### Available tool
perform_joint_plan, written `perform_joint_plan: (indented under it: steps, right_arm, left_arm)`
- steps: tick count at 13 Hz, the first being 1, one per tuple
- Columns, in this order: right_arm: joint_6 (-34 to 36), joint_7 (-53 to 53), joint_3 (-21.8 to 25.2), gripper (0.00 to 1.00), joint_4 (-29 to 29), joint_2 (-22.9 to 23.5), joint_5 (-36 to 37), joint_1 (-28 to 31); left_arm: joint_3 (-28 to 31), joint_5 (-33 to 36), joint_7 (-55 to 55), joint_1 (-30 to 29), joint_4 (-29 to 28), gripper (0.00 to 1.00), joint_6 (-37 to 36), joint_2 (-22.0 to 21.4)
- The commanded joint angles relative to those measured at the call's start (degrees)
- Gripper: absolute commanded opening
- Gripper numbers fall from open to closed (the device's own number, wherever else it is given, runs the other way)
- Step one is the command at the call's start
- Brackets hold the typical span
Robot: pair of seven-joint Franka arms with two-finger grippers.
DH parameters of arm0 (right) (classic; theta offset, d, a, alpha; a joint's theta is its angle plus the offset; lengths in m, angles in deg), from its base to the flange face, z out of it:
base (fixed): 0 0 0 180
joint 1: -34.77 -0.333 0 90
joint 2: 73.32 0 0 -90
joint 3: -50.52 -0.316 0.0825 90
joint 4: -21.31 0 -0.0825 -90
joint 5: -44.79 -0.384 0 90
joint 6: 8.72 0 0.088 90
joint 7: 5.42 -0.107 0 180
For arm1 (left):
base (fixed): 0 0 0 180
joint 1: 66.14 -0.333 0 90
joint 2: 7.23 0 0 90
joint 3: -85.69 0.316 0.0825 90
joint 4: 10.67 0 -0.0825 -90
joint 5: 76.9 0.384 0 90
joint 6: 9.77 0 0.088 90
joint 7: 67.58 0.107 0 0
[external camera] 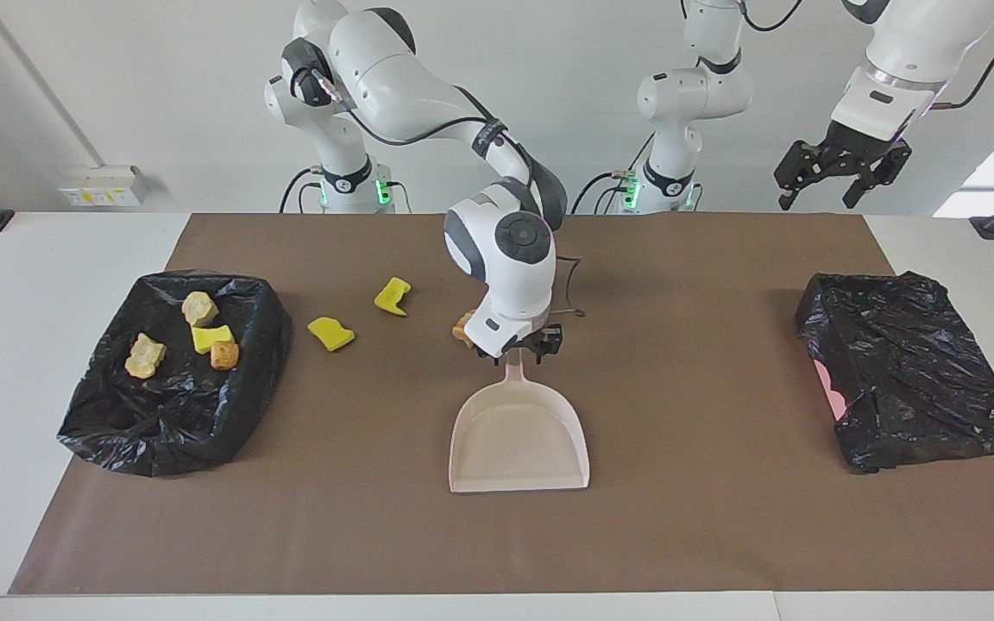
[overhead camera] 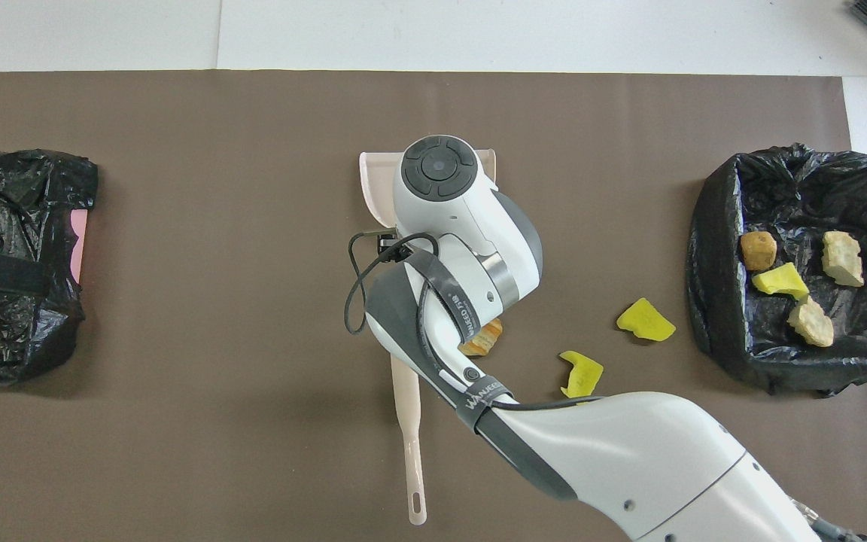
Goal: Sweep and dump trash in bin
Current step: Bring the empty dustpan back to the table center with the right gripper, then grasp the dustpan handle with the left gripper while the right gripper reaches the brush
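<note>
Right pincer sits low at the dustpan handle, fingers opening, pan flat on the desk with its mouth facing away from the robots, likely set to receive scraps. Left pincer waits raised over the left arm's end, fingers spread wide, holding nothing. Trash: four pieces in the open black-lined bin. Two yellow sponge pieces lie on the brown mat between bin and pan. One tan chunk lies beside the handle.
</note>
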Motion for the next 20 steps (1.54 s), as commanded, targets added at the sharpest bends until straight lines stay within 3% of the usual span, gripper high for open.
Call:
perform_joint_plan:
  steps: [1,3,7,10,13,18,19,20]
  right_arm:
    - [2.1,-0.5,-0.2,1.0,3.1,-4.5,-1.4,1.5]
    - [6.3,-0.4,-0.3,1.0,5.9,-7.0,-1.4,0.9]
    - [2.9,-1.4,-1.8,1.0,21.9,-16.1,-9.2,-1.1]
    - [-5.2,-5.4,-1.8,1.0,35.9,-23.5,-9.7,-5.4]
    - [-12.9,-8.0,-1.8,1.0,48.5,-30.2,-13.3,-10.0]
    - [-15.6,-9.6,-2.0,1.0,54.2,-34.0,-15.7,-13.6]
    - [-15.6,-9.6,-1.9,0.98,54.8,-34.2,-16.6,-14.4]
    - [-15.6,-9.6,-1.9,0.86,54.8,-34.4,-17.1,-14.4]
  left_arm:
    - [-0.2,-0.9,-0.1,-0.5,0.7,1.0,0.1,0.3]
    - [-0.2,-0.9,-0.1,-0.4,0.6,1.0,0.1,0.2]
    - [-0.2,-3.2,-0.6,0.3,-3.4,1.0,6.0,-0.8]
    - [-0.6,-3.3,-2.2,2.0,-3.5,1.0,12.9,1.9]
    - [-0.7,-3.1,-13.1,7.5,-2.8,1.0,17.4,5.8]
    - [-0.9,-2.9,-13.9,16.5,0.5,1.0,20.7,12.9]
    - [-0.9,-3.2,-17.3,18.6,0.5,1.0,23.2,14.6]
    - [-0.9,-3.6,-20.9,20.2,0.5,1.0,26.8,15.8]
